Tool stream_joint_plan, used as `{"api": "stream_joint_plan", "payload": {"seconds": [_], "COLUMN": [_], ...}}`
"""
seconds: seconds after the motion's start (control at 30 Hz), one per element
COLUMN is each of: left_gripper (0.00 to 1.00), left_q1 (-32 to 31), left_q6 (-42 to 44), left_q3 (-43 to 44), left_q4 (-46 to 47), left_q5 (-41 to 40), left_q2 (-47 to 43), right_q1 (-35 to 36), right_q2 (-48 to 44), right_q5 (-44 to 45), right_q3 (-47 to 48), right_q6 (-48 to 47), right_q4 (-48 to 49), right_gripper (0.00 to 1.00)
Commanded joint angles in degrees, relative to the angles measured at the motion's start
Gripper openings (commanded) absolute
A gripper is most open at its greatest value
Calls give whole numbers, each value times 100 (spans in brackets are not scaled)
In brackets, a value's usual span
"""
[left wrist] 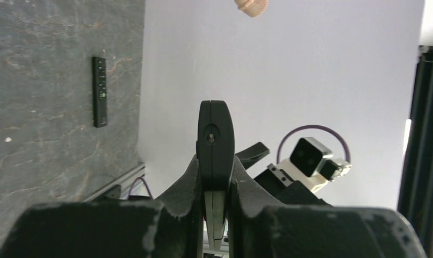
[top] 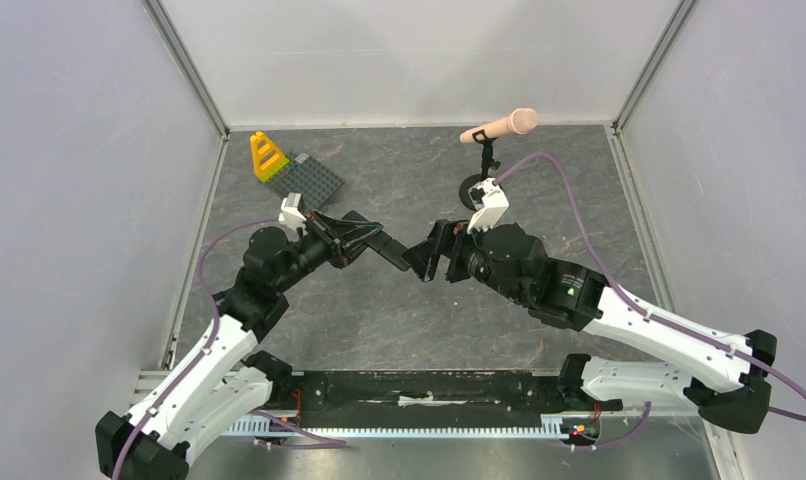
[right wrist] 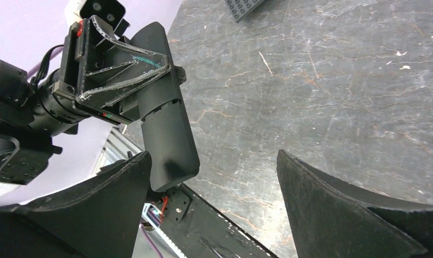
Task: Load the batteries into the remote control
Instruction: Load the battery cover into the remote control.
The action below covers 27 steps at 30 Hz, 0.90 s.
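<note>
My left gripper is shut on the remote control, a plain black bar, and holds it in the air above the table's middle. In the left wrist view the remote stands edge-on between the fingers. In the right wrist view its matt side shows, with a cover seam near the left gripper. My right gripper is open and empty. The remote's free end lies just by its left finger. In the top view the right gripper faces the remote's tip. No batteries are in view.
A second black remote with buttons lies flat on the table. A yellow brick piece stands on a grey baseplate at the back left. A peach microphone-like object on a stand is at the back right.
</note>
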Motion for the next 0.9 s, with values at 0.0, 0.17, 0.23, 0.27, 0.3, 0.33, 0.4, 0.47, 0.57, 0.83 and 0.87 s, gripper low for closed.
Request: {"api": "stream_joint_plan", "payload": {"seconds": [0.0,0.17,0.23,0.27,0.3,0.33,0.4,0.47,0.57,0.83,0.87], "left_gripper": [2,2,2,2,2,2,2,2,2,2,2], "left_q1": [-2,-2,-2,-2,-2,-2,-2,-3,-3,-2,-2], "left_q6": [-657,-704,-735,-758,-775,-800,-858,-949,-1003,-1109,-1132], "left_q3": [-26,8,2,4,3,-8,-11,-37,-44,-47,-52], "left_q4": [601,614,636,647,682,715,787,871,973,1289,1352], "left_q5": [-11,9,7,6,13,26,32,26,28,54,78], "left_q2": [-165,-235,-251,-264,-264,-268,-275,-299,-337,-386,-375], "right_q1": [1,1,0,-2,1,-1,1,-4,0,1,1], "right_q2": [25,80,121,162,187,199,215,239,233,247,257], "right_q5": [-109,-103,-146,-206,-249,-295,-382,-444,-473,-732,-785], "right_q3": [-103,-246,-289,-311,-351,-389,-525,-642,-782,-1161,-1221], "right_q6": [334,657,833,923,1003,1098,1248,1382,1531,2002,2070], "right_q4": [646,972,1050,1079,1121,1157,1297,1404,1488,1887,1922], "right_gripper": [89,88,87,86,85,84,80,75,66,54,53]}}
